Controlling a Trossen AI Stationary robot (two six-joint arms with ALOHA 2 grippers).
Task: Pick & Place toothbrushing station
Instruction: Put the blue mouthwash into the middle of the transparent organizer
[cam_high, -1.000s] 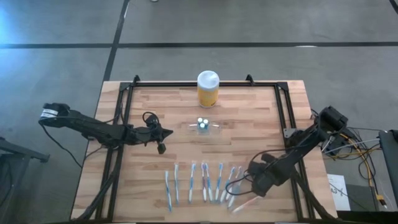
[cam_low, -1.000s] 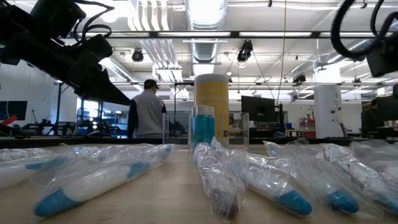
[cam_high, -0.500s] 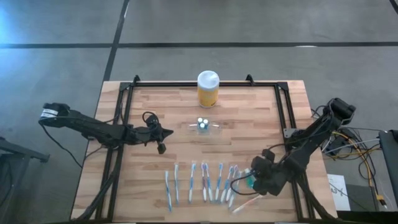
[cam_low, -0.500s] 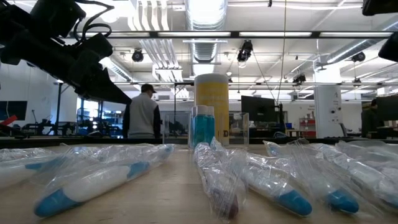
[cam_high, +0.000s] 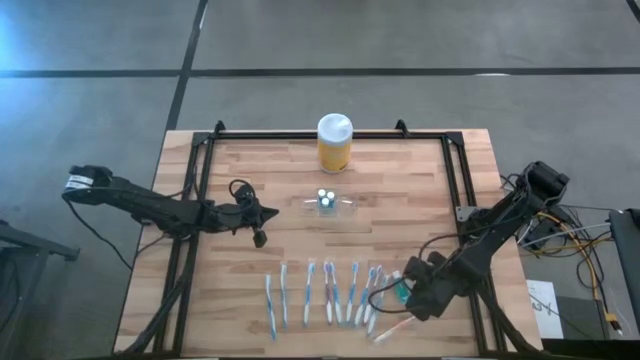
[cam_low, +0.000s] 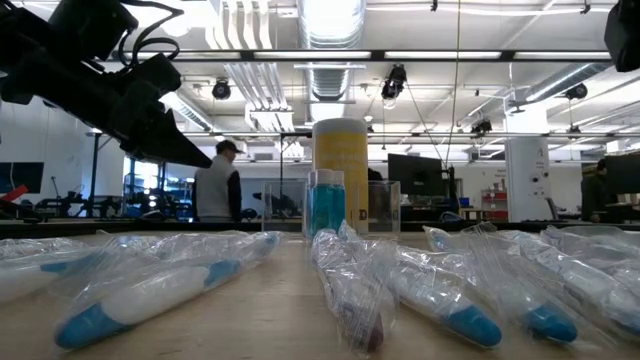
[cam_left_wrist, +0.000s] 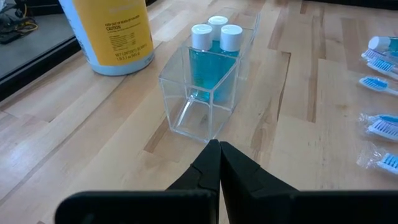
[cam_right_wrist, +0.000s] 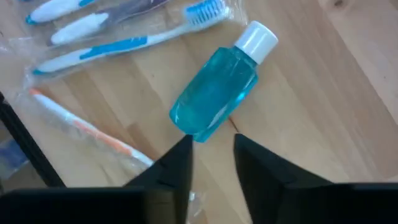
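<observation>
Bare wood lies between left gripper (cam_high: 259, 238) and the toothbrushing station (cam_high: 329, 204); approach unobstructed. Yellow jar (cam_high: 334, 143) stands close behind the station. Wrapped toothbrushes (cam_high: 325, 293) crowd the near edge, beside a blue bottle (cam_right_wrist: 217, 93) under right gripper (cam_right_wrist: 211, 152).

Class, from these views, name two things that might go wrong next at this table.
1. The right end effector is open over a blue bottle lying on its side; the rounded bottle may roll or slip on closing.
2. Wrapped toothbrushes lie right beside it, so a finger may snag their plastic.
</observation>
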